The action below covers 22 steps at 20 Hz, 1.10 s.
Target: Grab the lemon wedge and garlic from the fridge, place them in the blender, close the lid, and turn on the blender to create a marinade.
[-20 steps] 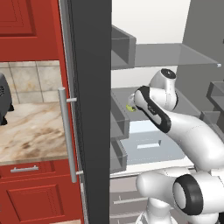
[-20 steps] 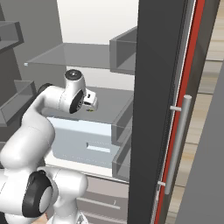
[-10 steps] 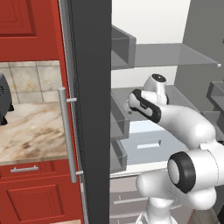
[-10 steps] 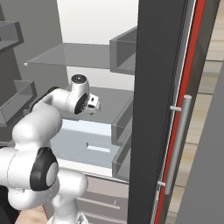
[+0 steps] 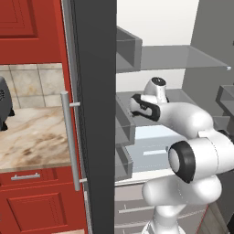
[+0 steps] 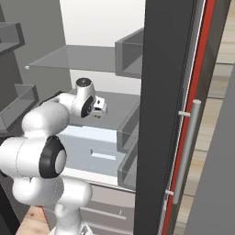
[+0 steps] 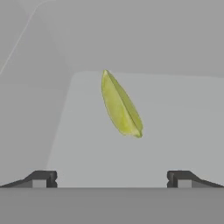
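Observation:
The lemon wedge (image 7: 120, 107), a small yellow-green sliver, lies on the grey fridge shelf (image 7: 175, 131) just ahead of my hand. In the hand view my gripper (image 7: 112, 177) is open, its two dark fingertips (image 7: 41, 178) wide apart with the wedge centred beyond them, untouched. From the base views my gripper (image 5: 133, 104) (image 6: 102, 109) reaches into the open fridge (image 5: 96, 114) at middle-shelf height. The wedge shows as a tiny speck (image 6: 95, 116) under the hand. The garlic and the lid are out of view.
A glass shelf (image 5: 183, 57) hangs above my arm and a pale blue drawer (image 5: 151, 146) sits below it. Door bins (image 5: 125, 132) jut out beside the hand. Red cabinets (image 5: 32, 27) and a marble counter (image 5: 32, 137) lie left, with a dark appliance (image 5: 2, 104) cut off at the edge.
My hand has pushed a little further into the fridge along the middle shelf, while the elbow rose. The jaws stayed wide open.

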### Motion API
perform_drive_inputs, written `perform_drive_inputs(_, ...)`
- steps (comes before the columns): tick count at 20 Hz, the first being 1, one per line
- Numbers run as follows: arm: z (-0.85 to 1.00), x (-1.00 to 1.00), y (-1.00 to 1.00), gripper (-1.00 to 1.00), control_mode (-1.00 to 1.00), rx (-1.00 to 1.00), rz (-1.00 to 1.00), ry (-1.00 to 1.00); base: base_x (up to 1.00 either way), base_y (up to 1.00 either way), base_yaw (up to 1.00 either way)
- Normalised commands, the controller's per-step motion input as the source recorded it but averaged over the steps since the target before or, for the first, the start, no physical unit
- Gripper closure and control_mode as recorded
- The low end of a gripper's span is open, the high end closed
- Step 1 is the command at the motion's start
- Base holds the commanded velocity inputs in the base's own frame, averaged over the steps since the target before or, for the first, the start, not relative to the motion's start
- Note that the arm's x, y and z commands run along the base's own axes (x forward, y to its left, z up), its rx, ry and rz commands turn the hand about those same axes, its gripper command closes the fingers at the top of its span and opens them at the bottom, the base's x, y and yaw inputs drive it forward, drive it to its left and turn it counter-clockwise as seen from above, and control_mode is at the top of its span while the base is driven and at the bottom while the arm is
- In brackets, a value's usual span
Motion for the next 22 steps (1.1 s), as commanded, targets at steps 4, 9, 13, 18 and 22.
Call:
perform_drive_inputs(4, -0.07, 0.31, 0.00, -1.00, -1.00, -0.01, 0.00, 0.00, 0.00, 0.00, 0.00)
perform_drive_inputs(9, -0.22, 0.28, -0.01, -1.00, -1.00, 0.00, 0.00, 0.00, 0.00, 0.00, 0.00)
perform_drive_inputs(13, -0.26, 0.35, -0.08, -1.00, -1.00, 0.00, 0.00, 0.00, 0.00, 0.00, 0.00)
perform_drive_inputs(18, -0.26, 0.27, -0.06, -1.00, -1.00, 0.00, 0.00, 0.00, 0.00, 0.00, 0.00)
perform_drive_inputs(22, -0.31, 0.23, 0.00, 1.00, -1.00, 0.00, 0.00, 0.00, 0.00, 0.00, 0.00)
